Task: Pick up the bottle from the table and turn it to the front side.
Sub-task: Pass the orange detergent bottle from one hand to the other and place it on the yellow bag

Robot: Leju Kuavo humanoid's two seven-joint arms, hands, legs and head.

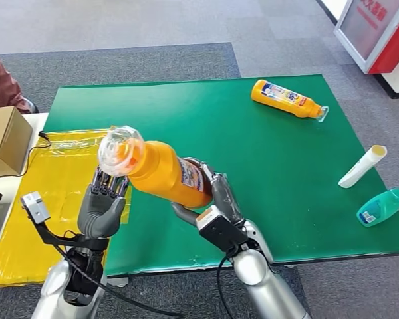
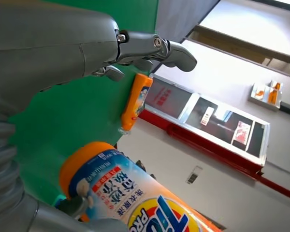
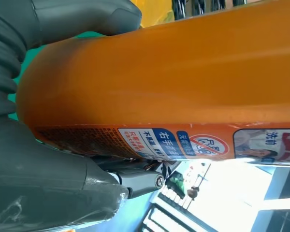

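The scene is evenly and brightly lit. Glare is seen on the orange bottle's clear cap (image 1: 120,150) at 9 o'clock; the window area at 5 o'clock in the right wrist view is overexposed.

Indoor demonstration hall — grey carpet floor (image 1: 137,60), green-covered table (image 1: 268,166) ahead of the hands, red-framed display stand (image 1: 383,33) beyond.

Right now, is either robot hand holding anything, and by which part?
The right robot hand grips the orange bottle around its lower body, near the base, off the table. The left robot hand sits open under the cap end; contact cannot be told.
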